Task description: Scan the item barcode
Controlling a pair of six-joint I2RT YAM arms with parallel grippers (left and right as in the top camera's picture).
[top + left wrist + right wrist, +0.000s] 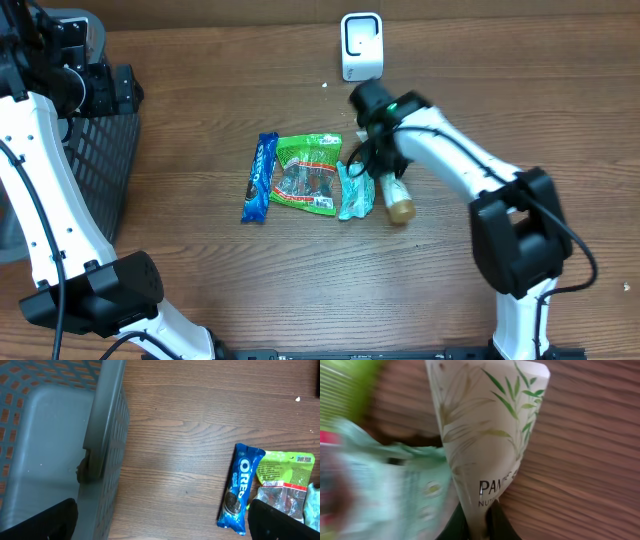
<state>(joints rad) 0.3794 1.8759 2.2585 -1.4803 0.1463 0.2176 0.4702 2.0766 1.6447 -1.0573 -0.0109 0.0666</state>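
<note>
Right side first: right hand (479,527) pinched shut on the middle of a white plastic tube with green leaf print (393,190), round tan cap (401,210) pointing away from the wrist, toward the near edge of the brown wooden desk (520,90). Hard to tell whether lifted clear of the wood or resting on it. Tight against the tube, on the side toward the other goods, a crinkly mint-green packet (354,192), blurred in the wrist view. Next along in this row of 3 packets, a green foil snack pouch with a clear window (308,172), touching the mint one, then a long blue Oreo biscuit wrapper (260,178) just beside the pouch. Up at the far edge, well apart from the tube, a small white box-shaped barcode scanner (361,45), standing upright. Over on the left now: left hand (160,515) spread wide and holding nothing, 2 dark fingertips (45,520) at the bottom corners of the wrist view, hovering by the rim of a dark plastic mesh basket (100,170) at the left edge of the desk.
</note>
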